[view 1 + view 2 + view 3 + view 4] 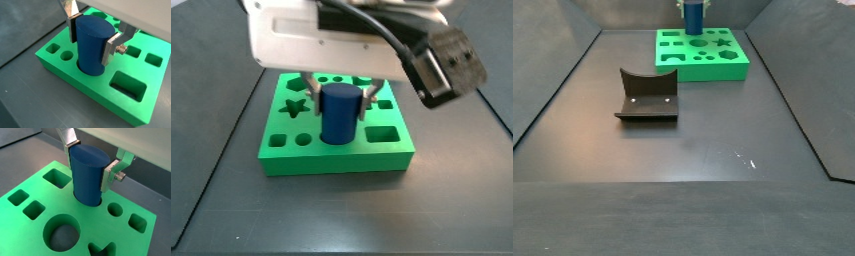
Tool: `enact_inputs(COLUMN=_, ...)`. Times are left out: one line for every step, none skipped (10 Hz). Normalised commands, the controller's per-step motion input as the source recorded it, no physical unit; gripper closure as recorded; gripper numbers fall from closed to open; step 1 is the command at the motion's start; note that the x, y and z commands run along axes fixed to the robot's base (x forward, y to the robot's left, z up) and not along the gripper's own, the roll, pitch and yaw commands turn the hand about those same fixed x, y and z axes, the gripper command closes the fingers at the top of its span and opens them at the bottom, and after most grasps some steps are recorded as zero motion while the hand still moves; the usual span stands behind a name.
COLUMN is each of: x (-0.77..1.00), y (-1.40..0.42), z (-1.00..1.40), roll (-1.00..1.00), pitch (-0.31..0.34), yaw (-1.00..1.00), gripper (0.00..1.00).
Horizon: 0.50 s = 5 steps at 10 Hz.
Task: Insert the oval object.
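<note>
The oval object (90, 57) is a dark blue smooth peg standing upright. Its lower end sits inside a hole of the green block (100, 86). My gripper (92, 40) is shut on the peg's upper part, one silver finger pressed on each narrow side. Another wrist view shows the same grip (89, 168) on the peg (87, 183) and block (81, 211). In a side view the peg (338, 118) rises from the near side of the block (338, 160) under the gripper (338, 98). In another side view the peg (691, 17) stands on the block (700, 69) at the far end.
The block has several other open holes, among them a star (298, 108), a large circle (63, 232) and a rectangle (129, 84). The dark fixture (647, 97) stands on the dark floor nearer the camera, apart from the block. Dark walls enclose the floor.
</note>
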Motion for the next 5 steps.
enact_inputs(x=-0.2, y=0.0, z=-0.47, roll=0.06, pitch=-0.179, yaw=0.0, gripper=1.0)
enact_inputs(x=-0.21, y=-0.05, z=-0.56, roll=0.13, pitch=-0.229, yaw=0.0, gripper=1.0)
enact_inputs(x=-0.32, y=-0.07, z=-0.48, roll=0.0, pitch=-0.383, yaw=0.0, gripper=1.0)
enact_inputs(x=-0.37, y=-0.08, z=-0.44, roll=0.0, pitch=-0.413, yaw=0.02, gripper=1.0)
enact_inputs(x=-0.25, y=-0.1, z=-0.37, roll=0.01, pitch=-0.317, yaw=0.02, gripper=1.0)
